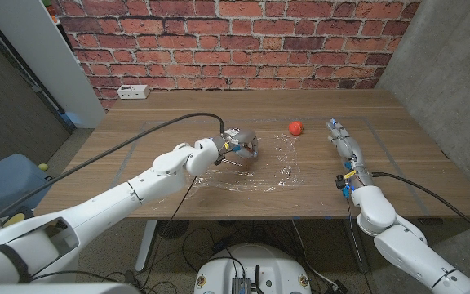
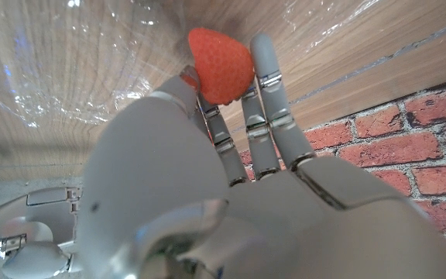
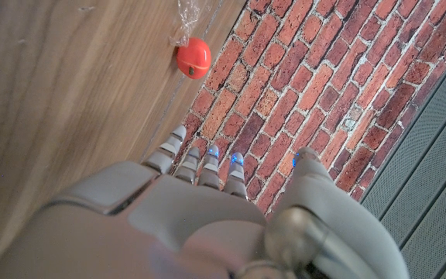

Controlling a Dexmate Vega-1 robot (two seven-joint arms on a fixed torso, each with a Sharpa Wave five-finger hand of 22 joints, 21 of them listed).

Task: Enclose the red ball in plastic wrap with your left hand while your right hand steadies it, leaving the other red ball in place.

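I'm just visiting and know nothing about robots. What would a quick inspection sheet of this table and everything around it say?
Surface: wooden table, bare wood at the edges.
Job's things: plastic wrap spread crinkled mid-table; red ball at its far edge; a second red object at the left robot hand's fingertips.
Clutter: white box at the far left edge.
Hands: left robot hand over the wrap, fingers touching the red object; right robot hand extended above bare wood, holding nothing.
Cables: black cable along the left arm; another by the right arm.
Surroundings: brick wall behind; blue bin on the floor.
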